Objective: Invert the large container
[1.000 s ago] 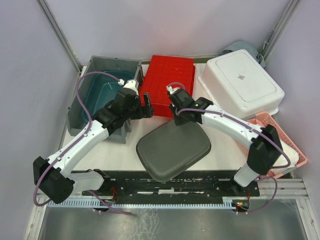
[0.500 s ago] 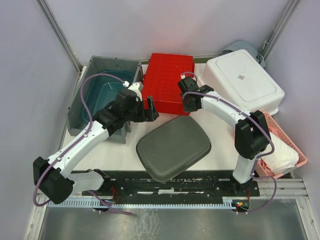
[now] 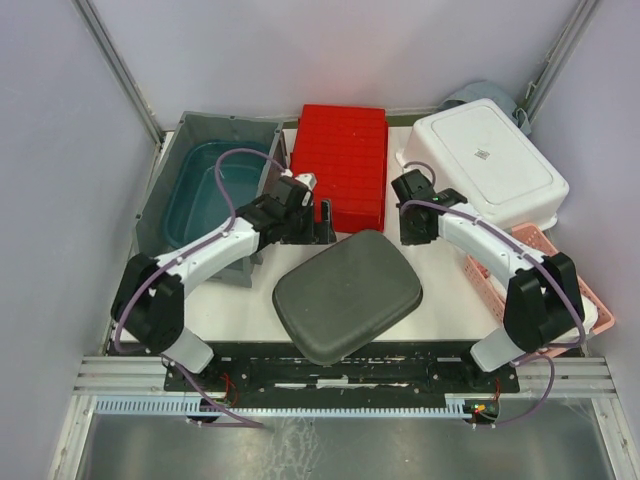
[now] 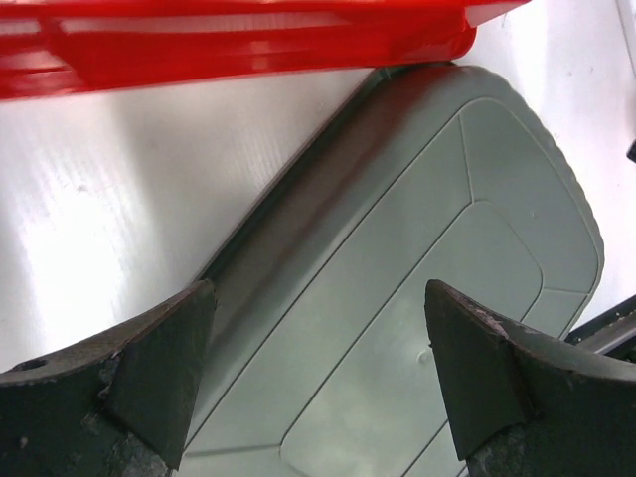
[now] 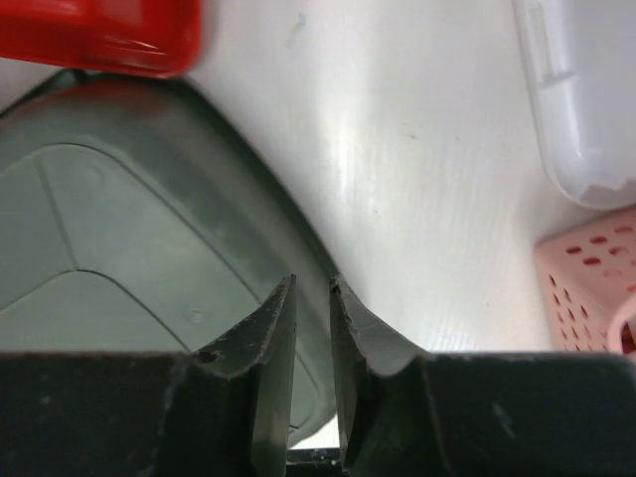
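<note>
The large dark grey-green container (image 3: pixel 347 295) lies bottom up on the white table, in front of the red crate. It also shows in the left wrist view (image 4: pixel 427 248) and the right wrist view (image 5: pixel 119 248). My left gripper (image 3: pixel 325 215) is open and empty, hovering over the container's far left edge (image 4: pixel 318 298). My right gripper (image 3: pixel 410 230) is shut with only a thin slit between its fingers and holds nothing. It hangs over the container's far right corner (image 5: pixel 312 283).
A red crate (image 3: pixel 340 165) lies upside down at the back middle. A white tub (image 3: pixel 490 165) lies bottom up at the back right, with a pink basket (image 3: pixel 560 270) in front of it. A grey bin holding a teal tub (image 3: pixel 205 185) stands at the left.
My right gripper has moved right, from the container's far edge to beyond its far right corner. My left gripper has moved right toward the container's far left edge. The container has not moved.
</note>
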